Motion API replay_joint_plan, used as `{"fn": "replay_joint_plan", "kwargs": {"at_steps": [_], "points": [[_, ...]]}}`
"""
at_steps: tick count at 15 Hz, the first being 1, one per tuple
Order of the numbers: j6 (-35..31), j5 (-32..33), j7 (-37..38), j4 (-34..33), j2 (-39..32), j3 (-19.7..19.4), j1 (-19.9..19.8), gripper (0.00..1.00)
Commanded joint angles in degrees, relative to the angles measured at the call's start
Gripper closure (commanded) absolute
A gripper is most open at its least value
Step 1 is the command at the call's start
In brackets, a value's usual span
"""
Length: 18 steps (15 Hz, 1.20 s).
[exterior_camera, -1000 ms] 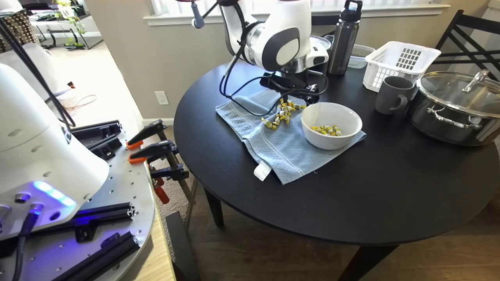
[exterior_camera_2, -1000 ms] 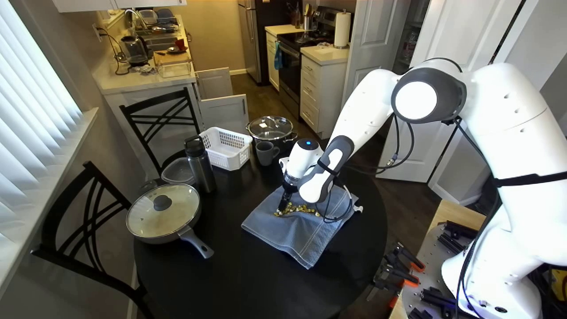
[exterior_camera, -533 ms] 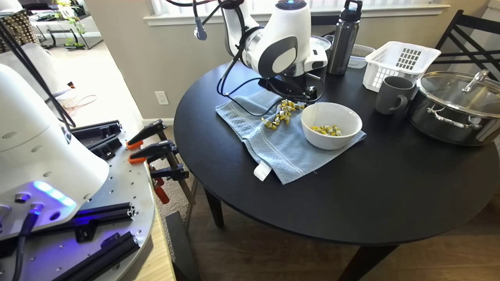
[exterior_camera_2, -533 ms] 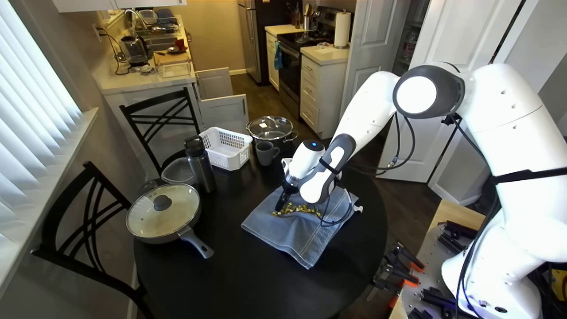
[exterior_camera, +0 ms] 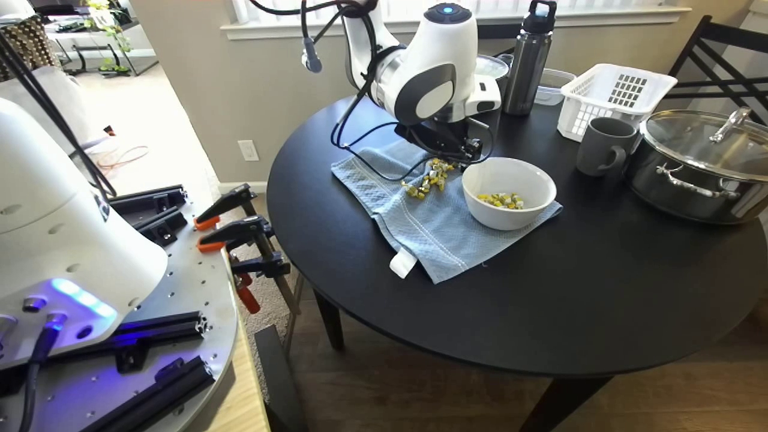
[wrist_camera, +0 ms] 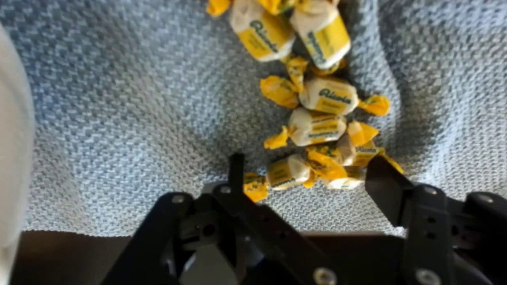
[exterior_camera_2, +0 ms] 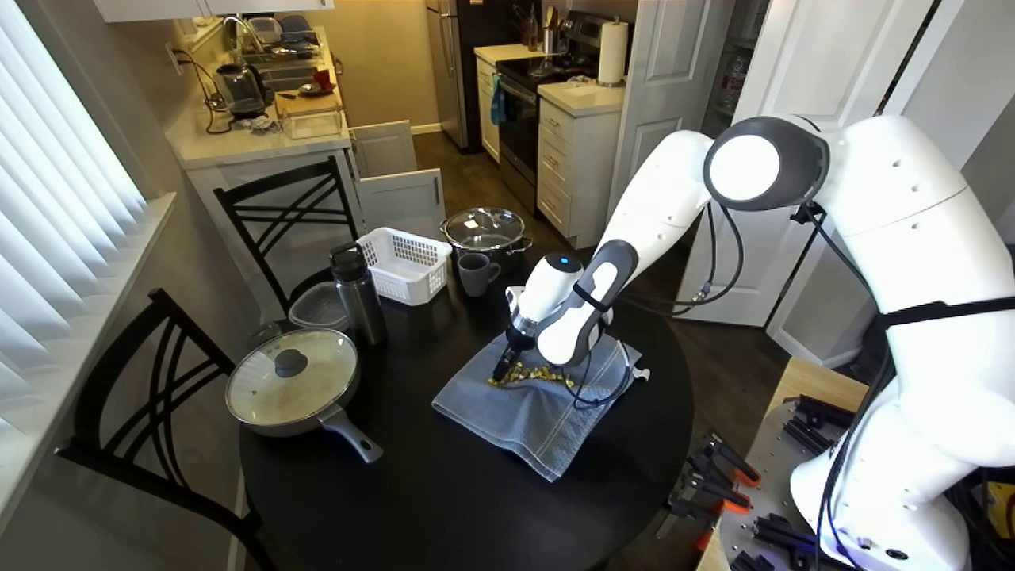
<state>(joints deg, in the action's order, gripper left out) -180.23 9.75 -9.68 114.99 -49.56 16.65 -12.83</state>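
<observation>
Several yellow-and-white wrapped candies [wrist_camera: 328, 95] lie in a line on a blue-grey cloth [wrist_camera: 119, 118]. My gripper [wrist_camera: 307, 170] is open, low over the near end of the line. One candy [wrist_camera: 288, 172] and parts of others lie between the fingers [wrist_camera: 236, 174]; the right fingertip overlaps a candy's wrapper in the view. I cannot tell whether it touches. The candies also show in both exterior views [exterior_camera: 426, 180] [exterior_camera_2: 535, 374]. A white bowl [exterior_camera: 528, 177] with several candies in it stands on the cloth beside the gripper; its edge seems to show at the wrist view's left.
On the round black table [exterior_camera: 540, 312] stand a grey mug [exterior_camera: 606, 144], a lidded pot [exterior_camera: 690, 180], a white basket [exterior_camera: 618, 90], a steel bottle [exterior_camera: 528, 66] and a lidded pan [exterior_camera_2: 293, 381]. A cable [exterior_camera: 384, 174] hangs from the arm over the cloth.
The wrist has tilted, and the gripper has shifted slightly to stand at a slant over the candies. The bowl and cloth have not moved.
</observation>
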Motion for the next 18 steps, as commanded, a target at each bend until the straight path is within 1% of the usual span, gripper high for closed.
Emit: {"fn": "replay_joint_plan", "kwargs": {"at_steps": [1, 3, 8, 10, 11, 15, 18], "points": [[-1.4, -0.7, -1.7, 1.0, -0.2, 1.2, -1.1, 0.53], [-1.3, -0.6, -1.7, 0.9, -0.1, 1.3, -0.9, 0.64], [-0.8, -0.5, -1.7, 0.6, 0.0, 0.9, -0.6, 0.98], [-0.7, -0.4, -1.8, 0.6, 0.1, 1.1, -0.7, 0.99], [-0.6, -0.4, -1.9, 0.7, 0.2, 1.3, -0.9, 0.96], [-1.0, -0.1, -2.3, 1.6, 1.7, 2.1, -1.4, 0.96], [-0.5, 0.2, -3.1, 2.7, 3.7, 3.5, -2.3, 0.96]]}}
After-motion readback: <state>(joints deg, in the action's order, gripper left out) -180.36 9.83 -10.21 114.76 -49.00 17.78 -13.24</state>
